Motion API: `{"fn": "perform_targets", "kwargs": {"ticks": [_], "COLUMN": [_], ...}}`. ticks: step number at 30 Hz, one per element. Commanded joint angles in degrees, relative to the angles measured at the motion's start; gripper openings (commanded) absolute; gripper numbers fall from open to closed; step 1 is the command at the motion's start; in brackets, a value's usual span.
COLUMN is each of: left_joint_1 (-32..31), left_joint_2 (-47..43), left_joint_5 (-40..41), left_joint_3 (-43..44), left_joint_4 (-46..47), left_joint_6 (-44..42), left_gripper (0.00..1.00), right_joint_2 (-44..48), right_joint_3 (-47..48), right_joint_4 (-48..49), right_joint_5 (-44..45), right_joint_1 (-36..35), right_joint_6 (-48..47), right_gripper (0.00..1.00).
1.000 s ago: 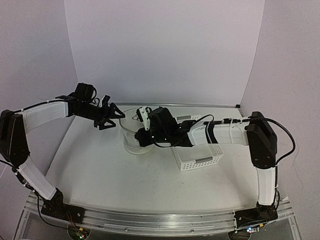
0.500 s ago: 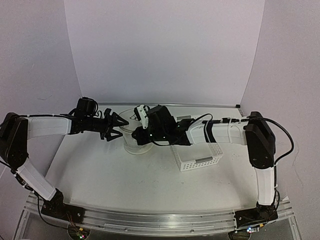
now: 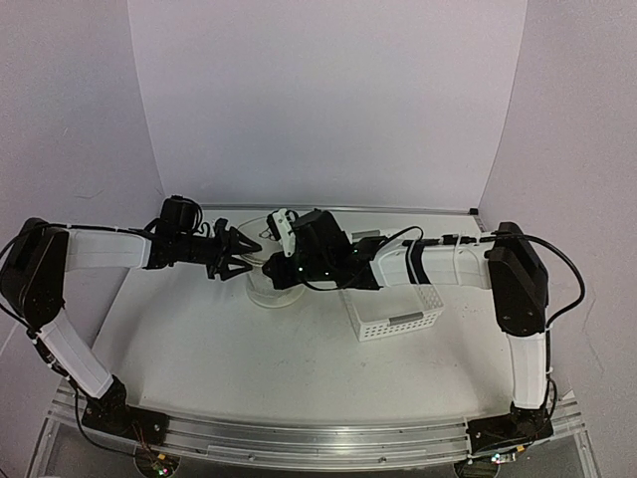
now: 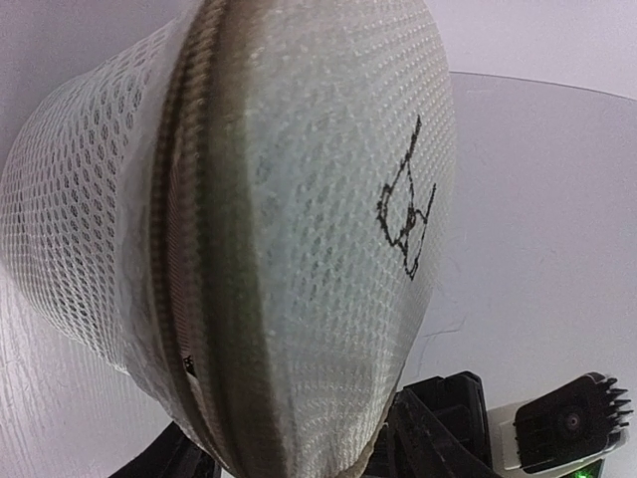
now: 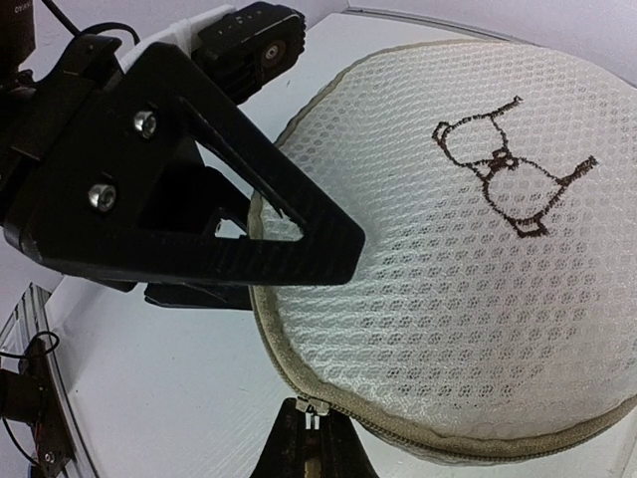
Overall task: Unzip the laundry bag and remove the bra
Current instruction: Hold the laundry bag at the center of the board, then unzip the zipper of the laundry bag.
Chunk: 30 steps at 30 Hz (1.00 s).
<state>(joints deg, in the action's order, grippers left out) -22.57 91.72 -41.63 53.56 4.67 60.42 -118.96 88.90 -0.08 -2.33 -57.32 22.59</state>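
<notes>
The laundry bag (image 3: 271,291) stands upright toward the back of the table (image 3: 249,358), a short mesh cylinder with its long axis vertical and its round lid (image 5: 448,289) facing up, just left of a white lattice basket (image 3: 398,317). Both arms reach in level over the table and meet at the bag, one from each side. The left gripper (image 3: 247,257) is spread wide at the bag's left edge, with one black triangular finger (image 5: 219,189) lying over the rim of the lid and the other below it, so the rim sits between them. The left wrist view does not show whether either finger presses the mesh. The right gripper (image 5: 309,443) is at the near side of the rim, its fingers pinched together on the small metal zip pull (image 5: 311,410). The zip (image 5: 448,438) runs round the edge of the lid and appears open along part of the stretch in view. A black line-drawn mark (image 5: 508,164) sits on the lid, on the side away from the pull. In the left wrist view the lid bulges outward and the zip seam curves down past the mesh wall.
</notes>
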Motion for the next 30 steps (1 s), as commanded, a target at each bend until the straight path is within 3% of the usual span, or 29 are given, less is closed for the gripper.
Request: {"fn": "perform_targets", "kwargs": {"ticks": [1,5,9,10,30], "left_joint_1": [-0.3,-0.3,-0.3,-0.3,1.7], "left_joint_2": [0.4,0.5,0.7,0.9,0.2], "left_joint_5": [-0.8,-1.5,-1.9,-2.1,-10.4], "left_joint_3": [2.1,2.3,2.4,2.4,5.2], "left_joint_4": [3.8,4.5,4.8,4.8,2.0], "left_joint_6": [0.6,0.6,0.5,0.4,-8.6], "left_gripper": [0.53,0.33,0.04,0.00,0.00], "right_joint_2": [0.6,0.6,0.7,0.8,9.4], "right_joint_3": [1.2,0.9,0.6,0.4,-14.3], "right_joint_4": [1.7,1.7,1.7,1.7,1.8], "right_joint_5": [-0.1,0.0,0.1,0.1,10.6], "right_joint_1": [-0.4,-0.4,-0.4,-0.4,0.5], "right_joint_6": [0.1,0.1,0.0,0.1,-3.7], "right_gripper": [0.00,0.00,0.00,0.00,0.00]}}
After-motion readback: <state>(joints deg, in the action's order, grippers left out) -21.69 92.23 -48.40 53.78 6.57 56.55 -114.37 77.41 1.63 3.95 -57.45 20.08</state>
